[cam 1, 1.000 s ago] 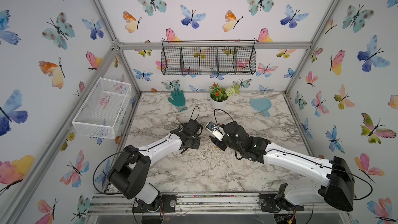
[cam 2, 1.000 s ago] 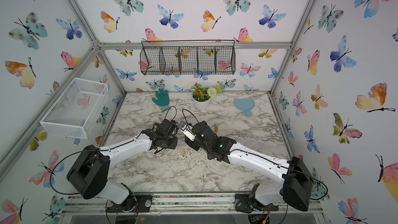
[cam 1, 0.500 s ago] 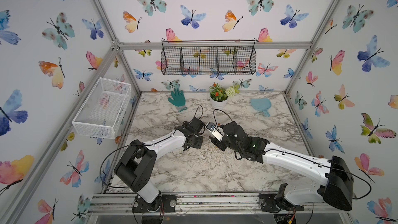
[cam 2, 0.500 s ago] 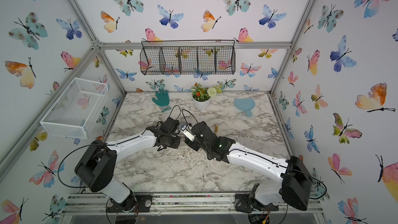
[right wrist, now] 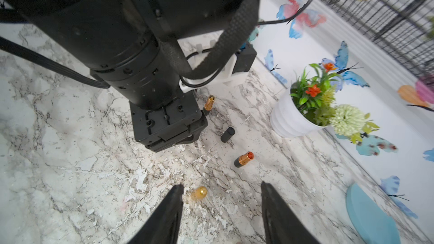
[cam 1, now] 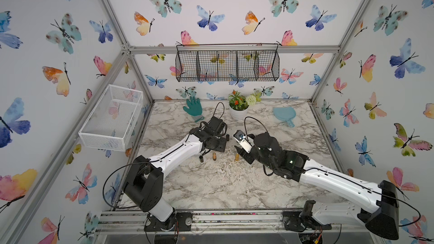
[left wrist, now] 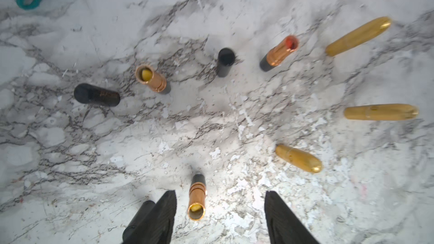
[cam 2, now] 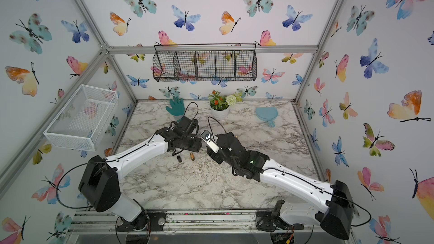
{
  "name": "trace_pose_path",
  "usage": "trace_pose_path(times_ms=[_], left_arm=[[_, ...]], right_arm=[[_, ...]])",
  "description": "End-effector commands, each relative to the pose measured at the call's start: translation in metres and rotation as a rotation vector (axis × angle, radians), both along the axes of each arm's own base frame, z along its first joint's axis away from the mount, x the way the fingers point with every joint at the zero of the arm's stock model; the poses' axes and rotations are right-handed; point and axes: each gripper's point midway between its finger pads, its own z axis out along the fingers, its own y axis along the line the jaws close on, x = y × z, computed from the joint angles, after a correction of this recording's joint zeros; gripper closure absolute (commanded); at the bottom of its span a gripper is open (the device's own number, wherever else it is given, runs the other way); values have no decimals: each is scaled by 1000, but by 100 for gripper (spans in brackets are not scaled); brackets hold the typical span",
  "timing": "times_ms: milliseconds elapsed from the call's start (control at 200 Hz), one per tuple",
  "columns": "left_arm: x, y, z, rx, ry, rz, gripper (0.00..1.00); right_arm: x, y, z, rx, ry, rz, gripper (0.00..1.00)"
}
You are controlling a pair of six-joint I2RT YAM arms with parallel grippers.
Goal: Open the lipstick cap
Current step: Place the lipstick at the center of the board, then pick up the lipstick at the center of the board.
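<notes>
In the left wrist view an uncapped copper lipstick (left wrist: 196, 198) with a yellow stick stands on the marble between the fingers of my open left gripper (left wrist: 220, 193), touching neither. A black cap (left wrist: 138, 219) sits just outside one finger, partly hidden by it. In both top views the cap (cam 1: 201, 159) and the lipstick (cam 1: 214, 156) stand just in front of the left gripper (cam 1: 215, 150). My right gripper (right wrist: 220, 190) is open and empty, with a closed gold lipstick (right wrist: 199, 193) standing on the marble near one finger. The gold lipstick (cam 1: 237, 157) also shows in a top view, beside the right gripper (cam 1: 243, 154).
Other uncapped copper lipsticks (left wrist: 151, 79) (left wrist: 279, 53), black caps (left wrist: 96, 95) (left wrist: 225, 61) and closed gold lipsticks (left wrist: 358, 36) (left wrist: 380, 111) (left wrist: 298, 158) are spread on the marble. A white flower pot (cam 1: 237, 113), a teal glove (cam 1: 193, 108) and a blue dustpan stand at the back.
My left gripper was shut and has come open, and its arm has swung slightly to the right. The right arm has moved slightly to the right.
</notes>
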Motion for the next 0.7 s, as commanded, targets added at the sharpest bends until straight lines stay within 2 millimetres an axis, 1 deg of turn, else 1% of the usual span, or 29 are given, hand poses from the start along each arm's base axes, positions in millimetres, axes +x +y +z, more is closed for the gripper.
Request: trace_pose_path(times_ms=[0, 85, 115, 220, 325, 480, 556, 696], left_arm=[[-19, -30, 17, -40, 34, -105, 36], [-21, -50, 16, -40, 38, -152, 36], [-21, -56, 12, -32, 45, -161, 36], [-20, -73, 0, 11, 49, -181, 36], [-16, -81, -20, 74, 51, -181, 36], [-14, -89, -43, 144, 64, -186, 37], [-12, -87, -53, 172, 75, -184, 37], [-14, -86, -64, 197, 90, -190, 41]], right_arm=[[-4, -30, 26, 40, -40, -76, 44], [-9, -45, 47, 88, -73, -100, 44], [-10, -49, 54, 104, -80, -106, 43], [-15, -59, 62, 135, -87, -120, 43], [-16, -61, 53, 124, -74, -128, 43], [-14, -57, 35, 84, -32, -126, 42], [-14, -55, 31, 80, -24, -124, 42], [-14, -51, 27, 87, -21, -114, 42]])
